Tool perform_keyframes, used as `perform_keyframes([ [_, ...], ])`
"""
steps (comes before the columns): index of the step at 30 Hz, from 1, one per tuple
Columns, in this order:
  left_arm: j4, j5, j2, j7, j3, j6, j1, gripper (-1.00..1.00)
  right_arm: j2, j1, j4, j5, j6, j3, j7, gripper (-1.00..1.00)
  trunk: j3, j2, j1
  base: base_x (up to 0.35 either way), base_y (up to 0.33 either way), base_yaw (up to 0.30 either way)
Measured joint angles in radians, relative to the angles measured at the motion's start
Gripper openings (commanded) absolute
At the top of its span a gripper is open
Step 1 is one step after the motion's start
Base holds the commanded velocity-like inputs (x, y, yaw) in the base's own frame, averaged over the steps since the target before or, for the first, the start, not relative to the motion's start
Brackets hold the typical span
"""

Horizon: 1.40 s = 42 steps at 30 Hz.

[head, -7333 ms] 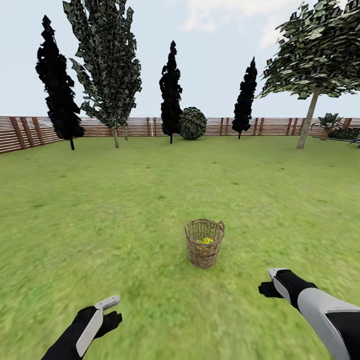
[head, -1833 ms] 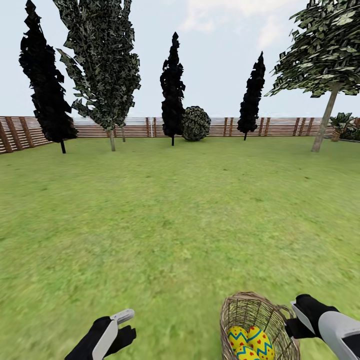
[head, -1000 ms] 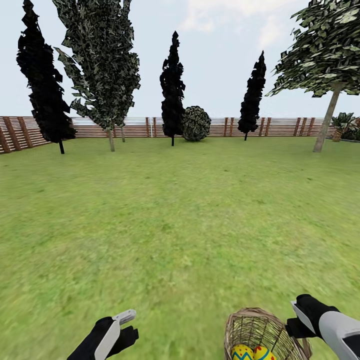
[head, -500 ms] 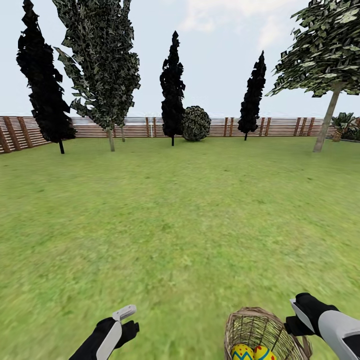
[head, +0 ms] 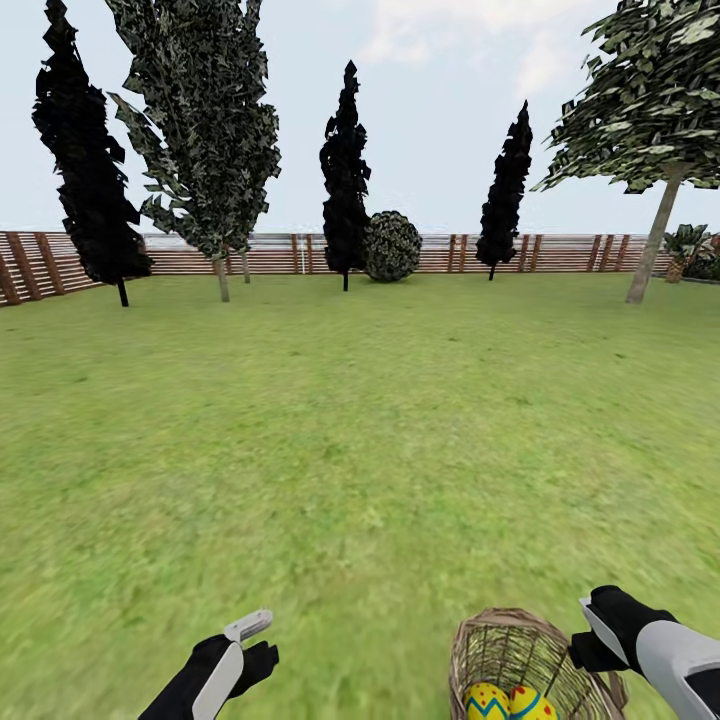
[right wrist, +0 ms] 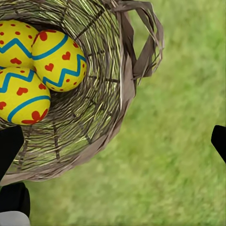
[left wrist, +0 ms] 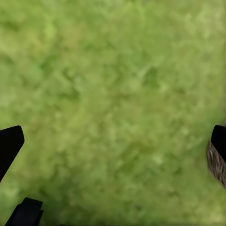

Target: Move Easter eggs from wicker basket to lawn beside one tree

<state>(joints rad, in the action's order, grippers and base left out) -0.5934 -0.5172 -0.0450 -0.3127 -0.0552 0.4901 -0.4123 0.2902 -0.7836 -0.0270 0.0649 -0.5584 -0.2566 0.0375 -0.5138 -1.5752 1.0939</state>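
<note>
The wicker basket stands on the lawn at the bottom right of the head view, just left of my right gripper. Two Easter eggs show inside it there. The right wrist view looks down into the basket and shows all three yellow eggs packed together, with the gripper open beside the rim and its handle. My left gripper hangs open over bare grass, well left of the basket. A bare-trunked tree stands far off at the right by the fence.
A brown slat fence closes the far side of the garden. Before it stand dark conical trees, a tall leafy tree and a round bush. Open grass stretches between me and them.
Over the earlier frames the view has closed in on the basket, which now sits at my right gripper. In the last half second nothing has visibly shifted.
</note>
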Motion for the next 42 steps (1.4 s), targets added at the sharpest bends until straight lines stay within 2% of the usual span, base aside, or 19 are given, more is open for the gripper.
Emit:
perform_keyframes([
  [24, 0.002, -0.001, -0.001, 0.000, 0.000, 0.000, 0.000, 1.00, -0.002, 0.000, 0.000, 0.000, 0.001, 0.000, 0.000, 1.00, -0.075, -0.168, 0.092, 0.000, 0.000, 0.000],
  [26, 0.002, 0.000, -0.002, 0.000, 0.000, 0.000, 0.000, 1.00, 0.002, 0.000, 0.000, 0.000, 0.002, -0.001, 0.000, 1.00, -0.081, -0.182, 0.100, 0.000, 0.000, 0.000],
  [31, 0.002, 0.000, -0.001, 0.000, 0.000, 0.000, 0.000, 1.00, 0.034, 0.000, 0.000, 0.001, 0.003, 0.000, 0.003, 1.00, -0.097, -0.217, 0.119, 0.000, 0.000, 0.000],
  [42, 0.002, 0.000, -0.012, 0.000, 0.000, 0.001, 0.000, 1.00, 0.030, 0.000, 0.000, 0.001, 0.001, 0.002, 0.002, 1.00, -0.132, -0.294, 0.161, 0.000, 0.000, 0.000],
])
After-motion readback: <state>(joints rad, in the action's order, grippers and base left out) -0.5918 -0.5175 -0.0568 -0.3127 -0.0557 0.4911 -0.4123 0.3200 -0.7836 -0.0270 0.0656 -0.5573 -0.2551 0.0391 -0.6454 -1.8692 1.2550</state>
